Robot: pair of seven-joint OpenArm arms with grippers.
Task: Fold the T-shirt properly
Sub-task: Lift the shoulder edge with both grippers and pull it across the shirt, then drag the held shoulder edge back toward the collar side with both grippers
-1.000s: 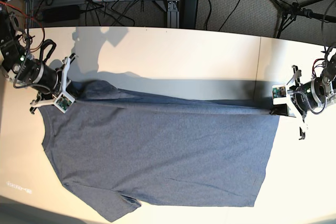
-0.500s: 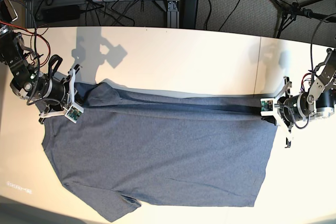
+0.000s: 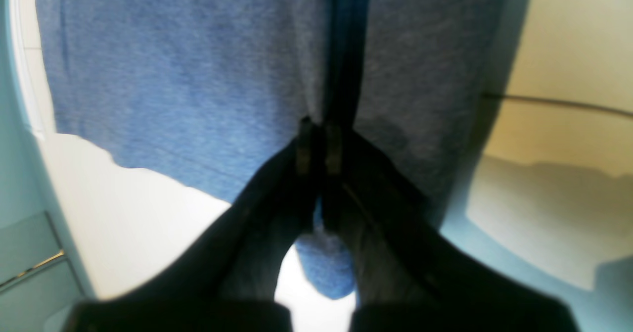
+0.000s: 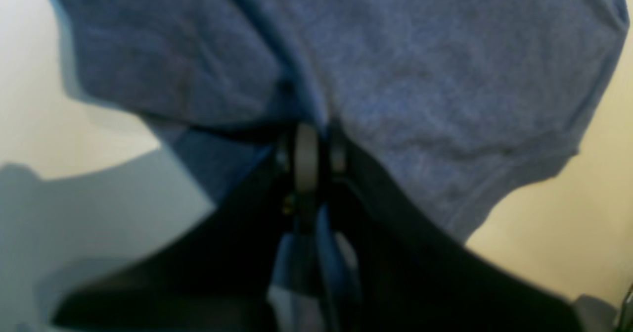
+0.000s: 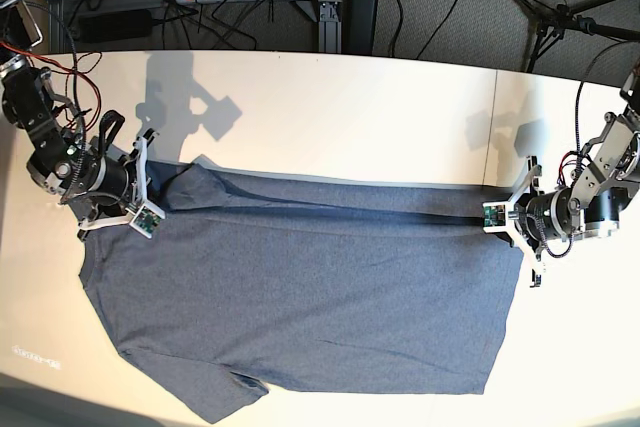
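On the table (image 5: 350, 117) — both grippers, left (image 5: 497, 215) and right (image 5: 150, 209), clamped tight on the T-shirt (image 5: 310, 307)

Heathered slate-blue cotton T-shirt (image 4: 395, 74) bunched and pinched between the closed black fingers of the right gripper (image 4: 309, 154), draped over a pale cream tabletop (image 4: 568, 223), stitched hem at right.
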